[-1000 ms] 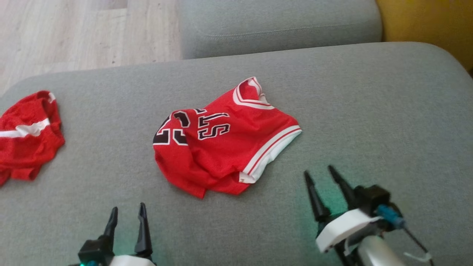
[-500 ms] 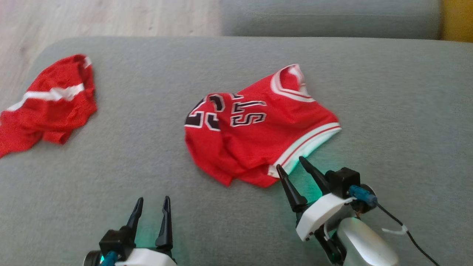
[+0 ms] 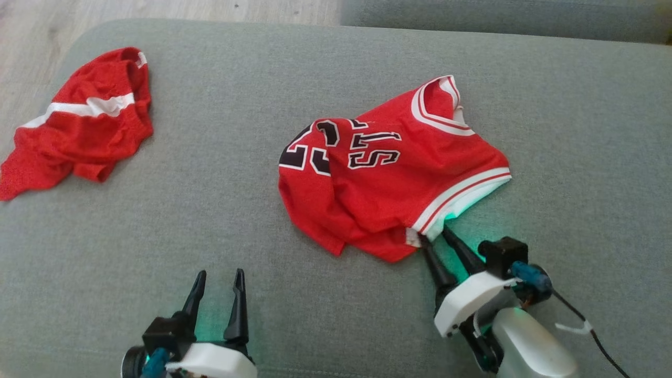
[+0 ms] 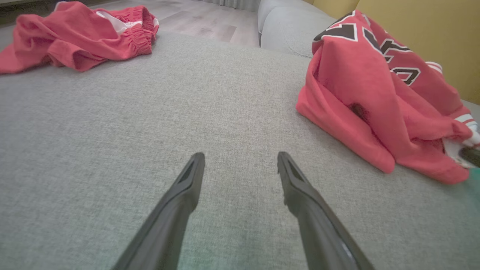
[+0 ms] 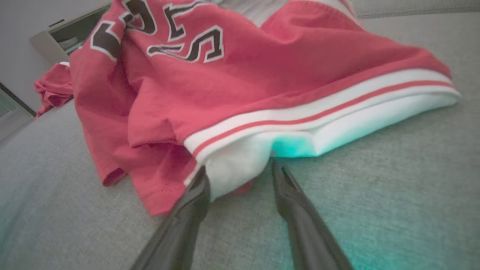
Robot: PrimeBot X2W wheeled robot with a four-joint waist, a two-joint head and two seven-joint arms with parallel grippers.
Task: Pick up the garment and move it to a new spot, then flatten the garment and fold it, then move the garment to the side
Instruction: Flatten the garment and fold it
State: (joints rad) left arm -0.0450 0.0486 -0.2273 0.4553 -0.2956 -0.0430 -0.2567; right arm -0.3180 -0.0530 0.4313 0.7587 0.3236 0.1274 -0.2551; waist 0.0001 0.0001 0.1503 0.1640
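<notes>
The garment (image 3: 388,178) is a red jersey with black numerals and a white-striped hem, lying crumpled in the middle of the grey cushion; it also shows in the left wrist view (image 4: 375,105) and the right wrist view (image 5: 243,75). My right gripper (image 3: 434,235) is at its near hem corner. Its fingers straddle the white hem (image 5: 238,168), still apart, with fabric between them. My left gripper (image 3: 220,273) hovers open over bare cushion, left of the garment (image 4: 240,155), holding nothing.
Red shorts (image 3: 84,121) with a white stripe lie crumpled at the cushion's far left corner (image 4: 75,33). The grey cushion (image 3: 210,210) ends at wooden floor (image 3: 157,10) beyond. Another grey cushion (image 3: 499,13) lies at the back right.
The head camera has shifted. My right gripper has advanced to the jersey's near hem corner and its fingers have narrowed around the white edge. The left gripper stays open.
</notes>
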